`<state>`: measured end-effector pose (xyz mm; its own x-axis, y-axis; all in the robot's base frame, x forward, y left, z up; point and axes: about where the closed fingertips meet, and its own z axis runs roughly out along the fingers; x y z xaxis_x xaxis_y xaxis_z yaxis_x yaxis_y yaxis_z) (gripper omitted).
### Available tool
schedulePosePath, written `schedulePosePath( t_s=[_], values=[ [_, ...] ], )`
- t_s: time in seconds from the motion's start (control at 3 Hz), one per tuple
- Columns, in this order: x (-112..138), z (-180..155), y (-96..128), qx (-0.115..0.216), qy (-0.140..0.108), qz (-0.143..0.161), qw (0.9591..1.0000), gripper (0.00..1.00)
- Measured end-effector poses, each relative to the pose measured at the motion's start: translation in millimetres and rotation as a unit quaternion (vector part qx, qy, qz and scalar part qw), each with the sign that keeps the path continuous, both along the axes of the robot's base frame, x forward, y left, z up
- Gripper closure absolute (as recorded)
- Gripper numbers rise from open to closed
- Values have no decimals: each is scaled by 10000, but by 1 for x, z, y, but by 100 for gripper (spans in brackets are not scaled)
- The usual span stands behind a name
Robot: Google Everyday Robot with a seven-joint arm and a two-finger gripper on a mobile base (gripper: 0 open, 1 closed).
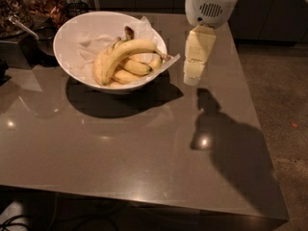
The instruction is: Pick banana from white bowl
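Several yellow bananas lie together in the white bowl [63, 38], which stands on the far left part of the brown glossy worktop [134, 148]. The bowl is lined with crumpled white paper [91, 36], and one corner of the paper hangs over the rim on the right side. The banana [131, 49], the longest and most curved one, lies on top of the pile. Its dark stem end points to the right rim and its other end points down to the front left. Shorter bananas [134, 67] lie under it and beside it.

The gripper [191, 78] hangs just to the right of the bowl, outside it, and points down toward the worktop. It holds nothing and touches neither the bowl nor the banana. Whether it is wide or narrow cannot be told from this side. Above it is the white round housing of the arm [211, 5]. A dark shadow of the arm falls on the worktop to the front right.
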<state>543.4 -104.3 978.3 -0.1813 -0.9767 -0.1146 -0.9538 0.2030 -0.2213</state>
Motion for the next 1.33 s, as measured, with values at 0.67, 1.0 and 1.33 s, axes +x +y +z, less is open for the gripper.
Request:
schedulePosePath(
  t_s=[0.67, 1.0, 1.33],
  values=[
    [42, 8, 83, 18, -72, 479, 9988, 0],
    [49, 10, 91, 140, -226, 512, 9983, 0],
    [65, 4, 114, 173, -249, 700, 9971, 0]
  ],
)
